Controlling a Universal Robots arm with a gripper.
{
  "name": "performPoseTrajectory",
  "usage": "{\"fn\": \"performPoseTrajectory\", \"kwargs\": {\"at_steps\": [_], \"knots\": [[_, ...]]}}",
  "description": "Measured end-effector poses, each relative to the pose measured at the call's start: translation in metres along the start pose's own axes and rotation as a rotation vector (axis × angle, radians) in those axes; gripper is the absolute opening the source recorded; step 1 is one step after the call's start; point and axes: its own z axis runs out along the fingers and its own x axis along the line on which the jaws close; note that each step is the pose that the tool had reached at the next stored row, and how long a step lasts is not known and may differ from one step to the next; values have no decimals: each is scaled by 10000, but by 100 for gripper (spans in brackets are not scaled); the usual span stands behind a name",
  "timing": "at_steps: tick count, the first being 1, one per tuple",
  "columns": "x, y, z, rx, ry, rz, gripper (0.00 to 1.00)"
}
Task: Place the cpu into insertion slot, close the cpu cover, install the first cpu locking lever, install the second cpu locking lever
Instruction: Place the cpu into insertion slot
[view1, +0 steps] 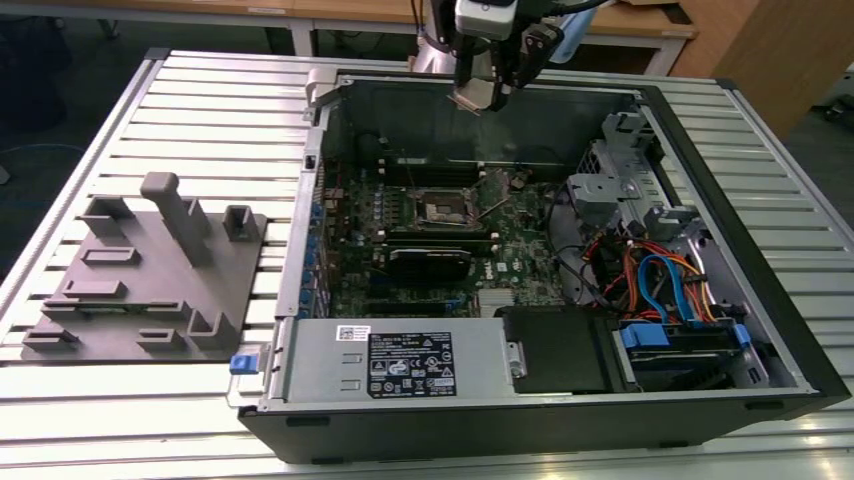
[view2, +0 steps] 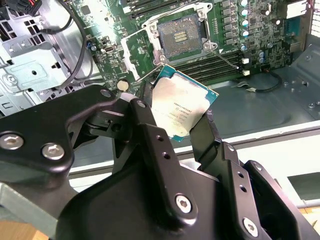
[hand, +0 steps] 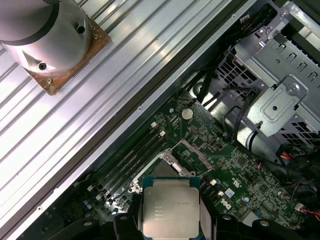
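My gripper hangs above the far wall of the open computer case, shut on the cpu. In both wrist views the cpu is a silver-topped square chip with a green edge, pinched at two opposite sides by black fingers. The insertion slot is an open dark square socket on the green board, below and apart from the cpu. The cpu cover is swung open beside the socket. Thin wire levers stand unlatched next to it.
The case has tall walls around the board. Memory slots run beside the socket, and a black card lies in front of it. A metal drive cage, coloured cables, a power supply and a grey fixture plate also show.
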Motion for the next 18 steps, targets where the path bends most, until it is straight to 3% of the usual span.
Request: {"fn": "performPoseTrajectory", "kwargs": {"at_steps": [9, 18], "knots": [[0, 0, 0, -3, -6, 71, 54], [0, 0, 0, -16, -75, 841, 54]]}}
